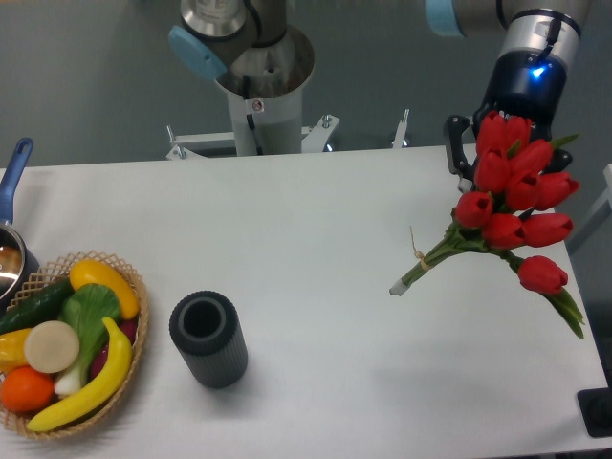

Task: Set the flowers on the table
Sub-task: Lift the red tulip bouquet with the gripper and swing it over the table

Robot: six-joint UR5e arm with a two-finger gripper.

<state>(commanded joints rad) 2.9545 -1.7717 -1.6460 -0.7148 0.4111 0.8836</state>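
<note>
The flowers [512, 206], a bunch of red tulips with green stems tied by a thin tan string, hang tilted at the right side of the table [316, 220]. The blooms are up and to the right, and the cut stem ends point down-left, well above the tabletop. My gripper [492, 163] comes down from the upper right behind the blooms and looks shut on the bunch. One black finger [457, 148] shows left of the blooms; the fingertips are hidden by the tulip heads.
A dark grey ribbed cylinder vase [208, 338] stands at front left of centre. A wicker basket [134, 359] of fruit and vegetables sits at the front left corner, with a blue-handled pot [10, 239] behind it. The arm's base [258, 86] is at the back edge. A black object [598, 411] is at the front right corner.
</note>
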